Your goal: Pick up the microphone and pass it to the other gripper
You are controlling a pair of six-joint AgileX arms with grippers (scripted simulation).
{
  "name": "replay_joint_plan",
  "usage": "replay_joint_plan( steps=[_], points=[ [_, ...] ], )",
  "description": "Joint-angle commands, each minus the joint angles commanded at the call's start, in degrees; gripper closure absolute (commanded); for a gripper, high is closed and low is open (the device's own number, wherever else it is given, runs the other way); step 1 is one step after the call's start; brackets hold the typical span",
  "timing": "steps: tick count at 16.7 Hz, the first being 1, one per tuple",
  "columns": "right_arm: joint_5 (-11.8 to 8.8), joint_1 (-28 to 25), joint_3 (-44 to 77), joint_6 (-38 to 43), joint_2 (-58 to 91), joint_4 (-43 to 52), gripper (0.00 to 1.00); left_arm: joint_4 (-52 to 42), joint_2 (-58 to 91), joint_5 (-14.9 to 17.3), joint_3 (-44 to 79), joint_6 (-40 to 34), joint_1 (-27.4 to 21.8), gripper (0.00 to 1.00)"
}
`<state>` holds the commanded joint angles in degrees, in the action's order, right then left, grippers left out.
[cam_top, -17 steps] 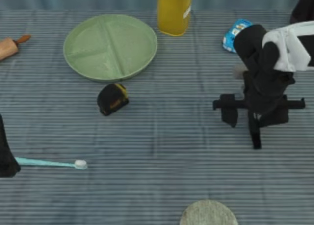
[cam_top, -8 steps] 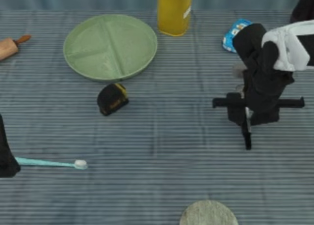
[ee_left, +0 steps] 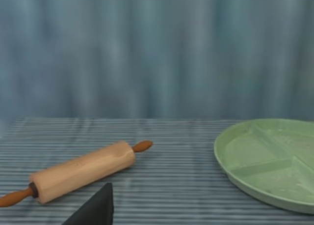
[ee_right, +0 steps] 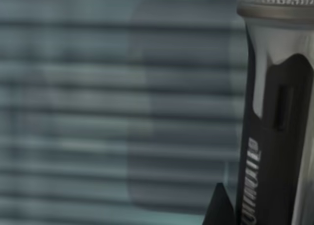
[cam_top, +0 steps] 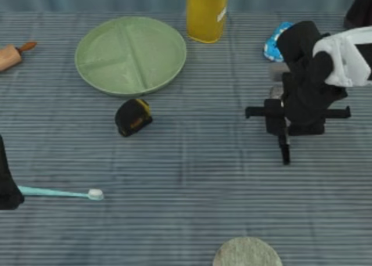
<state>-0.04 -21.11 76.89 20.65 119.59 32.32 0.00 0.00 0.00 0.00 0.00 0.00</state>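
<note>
The right gripper (cam_top: 283,118), at the desk's (cam_top: 192,161) right, has its jaws clamped on the microphone (cam_top: 284,143). The left gripper (cam_top: 7,184) sits at the left edge, jaws unclear. The green divided plate (cam_top: 131,55) lies far left beside the yellow bottle (cam_top: 206,13).

Microphone (ee_right: 277,136) close up and upright, grey mesh head above a silver collar, black body with a small slot and pale lettering, dark finger tip (ee_right: 218,208) just beside it, striped blue-grey cloth (ee_right: 98,112) behind
</note>
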Motion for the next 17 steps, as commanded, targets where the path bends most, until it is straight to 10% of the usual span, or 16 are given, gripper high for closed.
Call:
replay_joint_plan(
  steps=[17],
  points=[
    [-22.7,0.8,-22.0,-18.8,-18.2,-76.2,1.0,0.0,0.0,0.0,0.0,0.0,0.0,0.0]
  ],
)
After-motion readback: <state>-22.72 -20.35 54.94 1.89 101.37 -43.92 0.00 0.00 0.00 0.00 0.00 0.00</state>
